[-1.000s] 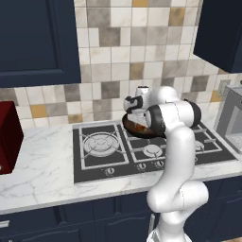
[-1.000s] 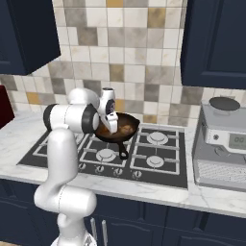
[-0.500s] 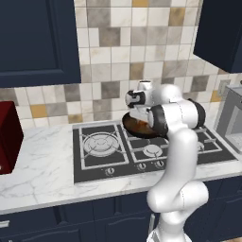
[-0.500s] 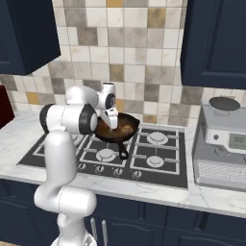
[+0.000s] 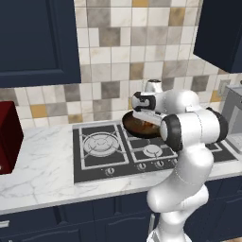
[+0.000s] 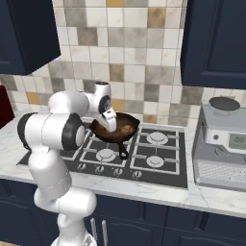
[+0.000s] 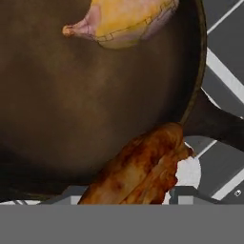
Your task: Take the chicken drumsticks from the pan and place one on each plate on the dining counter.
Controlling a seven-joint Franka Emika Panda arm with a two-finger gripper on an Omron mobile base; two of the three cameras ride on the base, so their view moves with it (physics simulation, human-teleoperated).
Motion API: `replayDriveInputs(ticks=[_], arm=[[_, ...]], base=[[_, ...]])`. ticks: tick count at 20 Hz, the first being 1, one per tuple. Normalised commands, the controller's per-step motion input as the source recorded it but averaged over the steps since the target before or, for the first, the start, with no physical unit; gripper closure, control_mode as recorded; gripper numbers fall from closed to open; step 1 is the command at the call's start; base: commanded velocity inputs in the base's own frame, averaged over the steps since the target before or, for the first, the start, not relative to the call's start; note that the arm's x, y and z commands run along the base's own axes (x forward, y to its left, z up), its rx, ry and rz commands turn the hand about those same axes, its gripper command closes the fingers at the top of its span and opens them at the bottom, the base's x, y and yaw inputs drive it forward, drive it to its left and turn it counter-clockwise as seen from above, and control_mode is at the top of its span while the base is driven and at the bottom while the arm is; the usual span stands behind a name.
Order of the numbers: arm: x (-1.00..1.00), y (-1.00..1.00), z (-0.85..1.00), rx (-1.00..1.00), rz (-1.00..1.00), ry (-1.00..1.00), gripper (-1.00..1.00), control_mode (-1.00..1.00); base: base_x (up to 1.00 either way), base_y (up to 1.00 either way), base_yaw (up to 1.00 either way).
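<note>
Brown-glazed drumstick (image 7: 143,171) sits right at the gripper (image 7: 128,202), long axis running diagonally up from between the jaws and over the pan (image 7: 71,95) rim near its handle, jaws half spread around it, can't tell if they're pinching it; second drumstick (image 7: 124,21) lies across the pan

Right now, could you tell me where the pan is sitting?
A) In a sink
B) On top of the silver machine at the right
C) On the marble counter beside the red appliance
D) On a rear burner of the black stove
D: in the right base view the pan rests on the black stove at a rear burner near the tiled wall, its handle pointing toward the front, with the gripper above its rim.
</note>
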Motion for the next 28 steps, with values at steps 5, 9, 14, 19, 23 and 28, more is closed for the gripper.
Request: replayDriveInputs(ticks=[5,9,14,19,23,28], arm=[[-0.69,0.00,0.22,0.13,0.05,-0.01,1.00,-1.00],[-0.57,0.00,0.31,0.03,0.03,0.18,1.00,-1.00],[-0.69,0.00,0.22,0.00,0.07,0.05,1.00,-1.00],[-0.16,0.00,0.00,-0.01,0.07,0.00,1.00,1.00],[0.00,0.00,0.00,0.00,0.00,0.00,1.00,1.00],[0.00,0.00,0.00,0.00,0.00,0.00,1.00,1.00]], base=[[0.00,0.00,0.00],[0.00,0.00,0.00],[0.00,0.00,0.00],[0.00,-0.01,0.00],[-0.21,0.00,0.43],[-0.22,0.00,1.00]])
